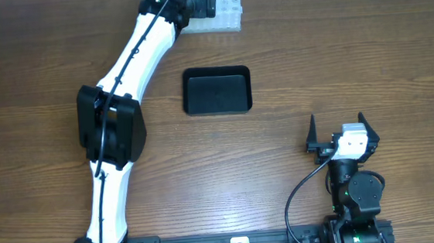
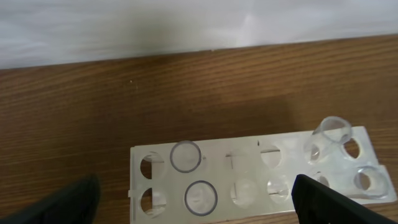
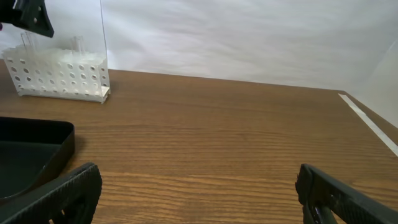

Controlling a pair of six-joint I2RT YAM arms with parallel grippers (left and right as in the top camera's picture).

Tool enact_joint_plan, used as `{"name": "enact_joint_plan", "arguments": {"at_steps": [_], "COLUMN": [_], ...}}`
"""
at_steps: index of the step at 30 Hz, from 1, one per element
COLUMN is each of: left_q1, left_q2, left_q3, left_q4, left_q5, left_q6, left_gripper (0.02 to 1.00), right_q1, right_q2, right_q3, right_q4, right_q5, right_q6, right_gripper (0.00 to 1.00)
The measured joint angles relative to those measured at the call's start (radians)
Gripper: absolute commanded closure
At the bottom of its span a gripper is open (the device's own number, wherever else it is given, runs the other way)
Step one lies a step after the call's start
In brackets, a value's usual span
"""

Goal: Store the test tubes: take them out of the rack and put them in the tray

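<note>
The left jaws stood spread wide just above the white rack (image 2: 233, 158), which held clear test tubes (image 2: 186, 156) near the far edge of the tabletop (image 1: 366, 40). The right jaws, also spread, hung high over the wood, well apart from the black tray (image 1: 217, 90).

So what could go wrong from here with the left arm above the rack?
The left pincer hangs open over the rack, where two tubes stand in neighbouring holes: closing might catch both. A leaning tube at the rack's end could be knocked by a finger. Nothing holds the rack, so it may lift with a tube.
</note>
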Motion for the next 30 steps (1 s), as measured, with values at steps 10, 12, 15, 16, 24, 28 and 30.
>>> {"name": "enact_joint_plan", "arguments": {"at_steps": [10, 12, 15, 16, 24, 28, 30], "left_q1": [0.000, 0.000, 0.000, 0.000, 0.000, 0.000, 0.000], "left_q2": [0.029, 0.029, 0.029, 0.029, 0.029, 0.029, 0.029], "left_q3": [0.001, 0.001, 0.001, 0.001, 0.001, 0.001, 0.001], "left_q4": [0.007, 0.008, 0.010, 0.010, 0.010, 0.010, 0.010], "left_q5": [0.000, 0.000, 0.002, 0.002, 0.008, 0.009, 0.010], "left_q6": [0.000, 0.002, 0.004, 0.005, 0.004, 0.005, 0.002], "left_gripper": [0.178, 0.220, 0.275, 0.301, 0.489, 0.603, 0.647], "right_q1": [0.000, 0.000, 0.000, 0.000, 0.000, 0.000, 0.000], "right_q2": [0.000, 0.000, 0.000, 0.000, 0.000, 0.000, 0.000], "right_q3": [0.000, 0.000, 0.000, 0.000, 0.000, 0.000, 0.000], "right_q4": [0.000, 0.000, 0.000, 0.000, 0.000, 0.000, 0.000], "right_q5": [0.000, 0.000, 0.000, 0.000, 0.000, 0.000, 0.000], "right_q6": [0.000, 0.000, 0.000, 0.000, 0.000, 0.000, 0.000], "right_gripper": [0.009, 0.009, 0.012, 0.009, 0.007, 0.007, 0.007]}}
